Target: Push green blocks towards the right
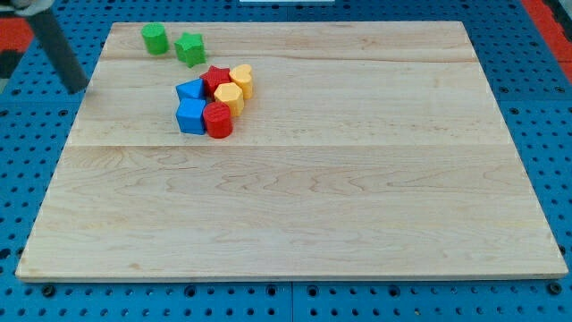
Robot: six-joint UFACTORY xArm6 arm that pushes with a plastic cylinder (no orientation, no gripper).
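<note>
Two green blocks, a round one (155, 38) and a star (189, 48), sit side by side near the board's (313, 206) top left. No long side shows. My tip (79, 90) is left of them, apart. It has no claw. Nearby: two blue, two red, two yellow.

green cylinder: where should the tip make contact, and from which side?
Contact the green cylinder on its face toward the view's left, pushing rightward. My tip sits left and below it, off the board. The green star block lies just right, so both likely move together.
</note>
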